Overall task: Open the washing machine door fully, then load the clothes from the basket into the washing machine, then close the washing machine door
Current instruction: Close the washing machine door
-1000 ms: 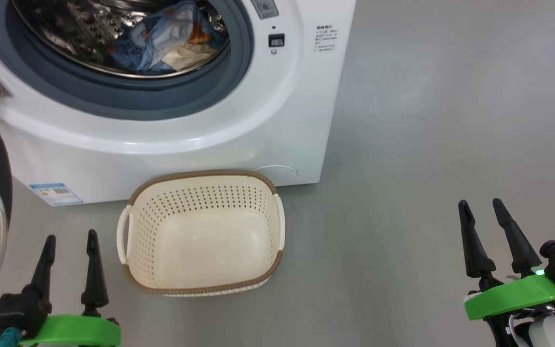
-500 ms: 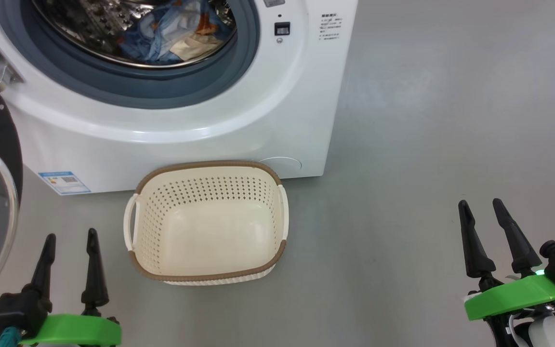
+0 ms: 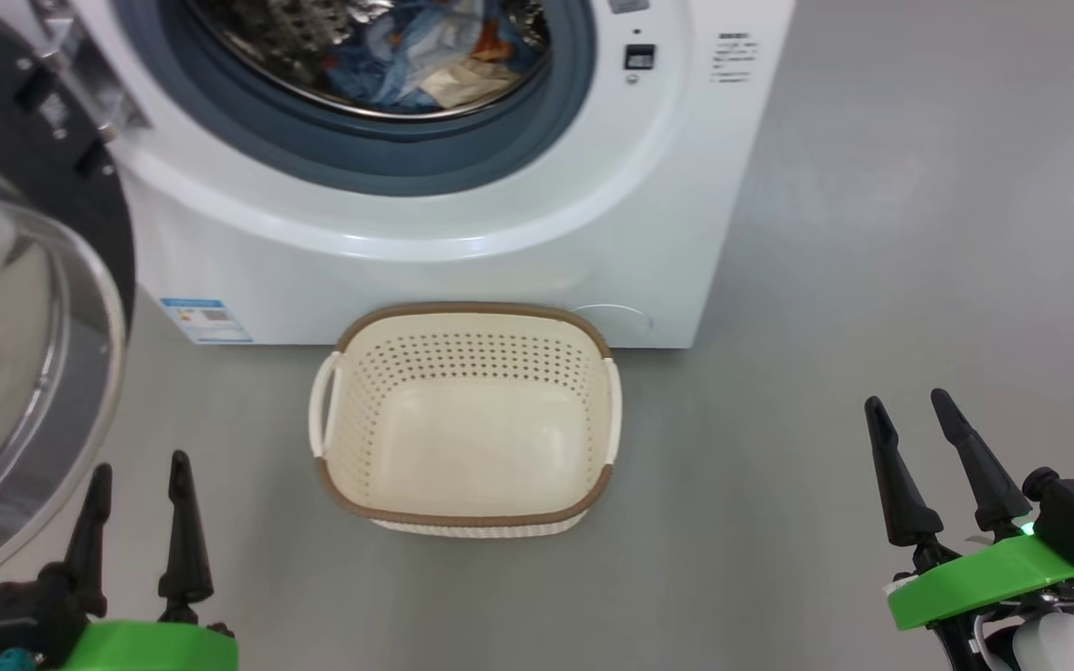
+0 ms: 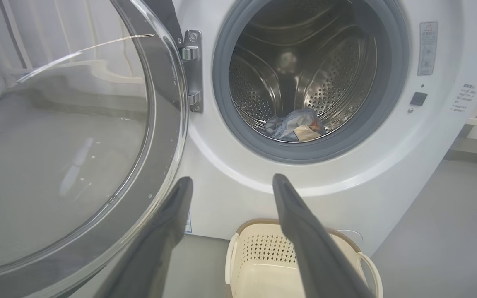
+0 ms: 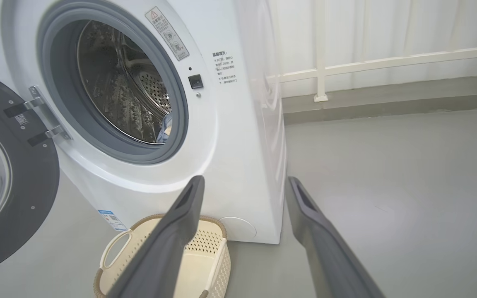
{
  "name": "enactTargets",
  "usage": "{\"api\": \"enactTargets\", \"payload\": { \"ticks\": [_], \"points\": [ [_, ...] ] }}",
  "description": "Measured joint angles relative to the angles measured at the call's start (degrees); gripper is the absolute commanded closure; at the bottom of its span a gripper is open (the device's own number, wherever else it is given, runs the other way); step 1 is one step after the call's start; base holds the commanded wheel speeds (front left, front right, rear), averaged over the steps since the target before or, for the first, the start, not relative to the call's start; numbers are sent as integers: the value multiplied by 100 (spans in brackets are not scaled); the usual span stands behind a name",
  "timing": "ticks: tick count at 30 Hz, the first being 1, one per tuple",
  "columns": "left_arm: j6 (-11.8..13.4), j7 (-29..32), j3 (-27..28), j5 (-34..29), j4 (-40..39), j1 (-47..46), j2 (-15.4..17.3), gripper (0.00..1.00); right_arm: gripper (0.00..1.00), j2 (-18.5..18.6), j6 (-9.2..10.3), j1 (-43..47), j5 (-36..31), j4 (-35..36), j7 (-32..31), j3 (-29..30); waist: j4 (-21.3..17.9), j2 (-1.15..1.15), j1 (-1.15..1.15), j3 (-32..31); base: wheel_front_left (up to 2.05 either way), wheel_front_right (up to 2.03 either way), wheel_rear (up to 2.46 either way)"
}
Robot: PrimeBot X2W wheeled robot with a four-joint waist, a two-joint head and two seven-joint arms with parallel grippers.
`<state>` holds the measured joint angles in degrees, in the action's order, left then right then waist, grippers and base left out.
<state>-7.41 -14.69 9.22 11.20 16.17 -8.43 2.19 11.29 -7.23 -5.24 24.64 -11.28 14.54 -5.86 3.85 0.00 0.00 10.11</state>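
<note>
Both my left tool (image 3: 141, 466) and right tool (image 3: 906, 401) stand wide, holding nothing. The washing machine door (image 3: 15, 354), a black ring round domed clear glass, hangs open at my left. The clothes (image 3: 434, 65), crumpled blue with orange and cream, lie inside the washing machine (image 3: 462, 270); the basket (image 3: 462, 312) stands just before it.

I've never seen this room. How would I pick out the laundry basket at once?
Find the big white washing machine with its round door swung open. On the grey floor right before it stands the basket. It alone is cream plastic, perforated, brown-rimmed, white-handled and empty.
</note>
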Motion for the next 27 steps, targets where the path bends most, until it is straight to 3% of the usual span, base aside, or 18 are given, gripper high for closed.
{"api": "enactTargets", "payload": {
  "ticks": [16,27],
  "points": [
    [291,0,-194,391,-108,432,-2,0,0,247,0,-15,9,-65,0,-422,1192,0,0,-151,0,0,0],
    [345,1,-271,492,-141,637,-2,0,0,313,0,-14,10,-70,0,-558,2002,0,0,-256,0,0,0]
  ]
}}
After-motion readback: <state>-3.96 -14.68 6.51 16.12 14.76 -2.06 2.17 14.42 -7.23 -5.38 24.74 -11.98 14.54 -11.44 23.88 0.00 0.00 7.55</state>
